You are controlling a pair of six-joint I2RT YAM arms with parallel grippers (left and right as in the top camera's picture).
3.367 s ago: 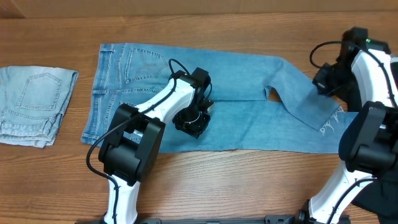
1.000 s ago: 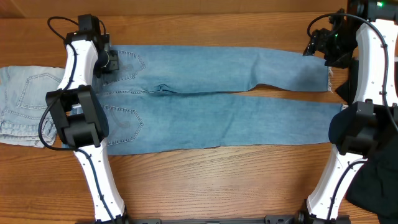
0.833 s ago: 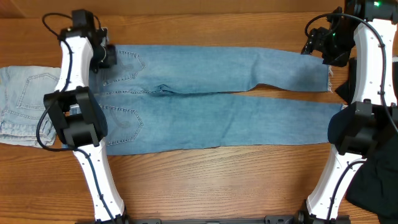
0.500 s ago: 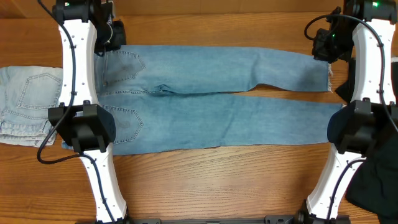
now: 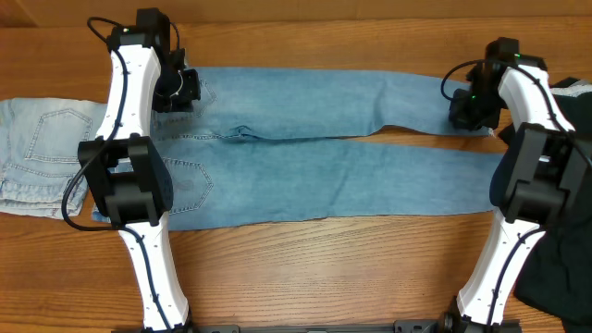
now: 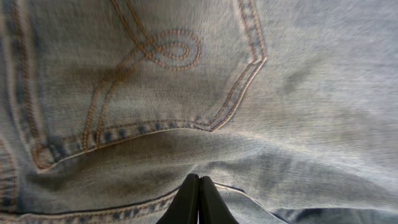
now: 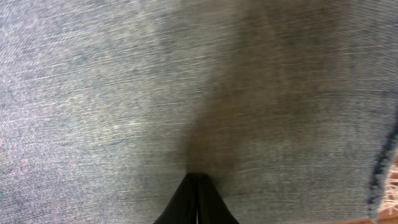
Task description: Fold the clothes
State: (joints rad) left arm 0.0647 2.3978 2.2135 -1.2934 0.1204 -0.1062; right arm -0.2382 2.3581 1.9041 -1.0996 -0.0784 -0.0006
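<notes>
The medium-blue jeans (image 5: 305, 166) lie spread flat across the table, waist at the left and both legs running right. My left gripper (image 5: 189, 92) is over the far back pocket (image 6: 143, 74), which has curved orange stitching. Its jaws are shut, with the tips (image 6: 199, 178) raised clear of the denim (image 6: 280, 93) by the waistband. My right gripper (image 5: 464, 111) is over the far leg, close to its frayed hem (image 7: 387, 180). It is shut too, tips (image 7: 198, 177) touching flat denim (image 7: 124, 93). Nothing shows between either pair of fingers.
A folded pair of paler light-blue jeans (image 5: 46, 157) lies at the left edge, touching the waist end. A black garment (image 5: 555, 268) hangs at the right front, beside the right arm's base. Bare wooden table (image 5: 324, 268) runs along the front.
The left gripper rose and moved across to above the pocket. The right gripper closed and moved from the leg's far edge onto it. The jeans were straightened out.
</notes>
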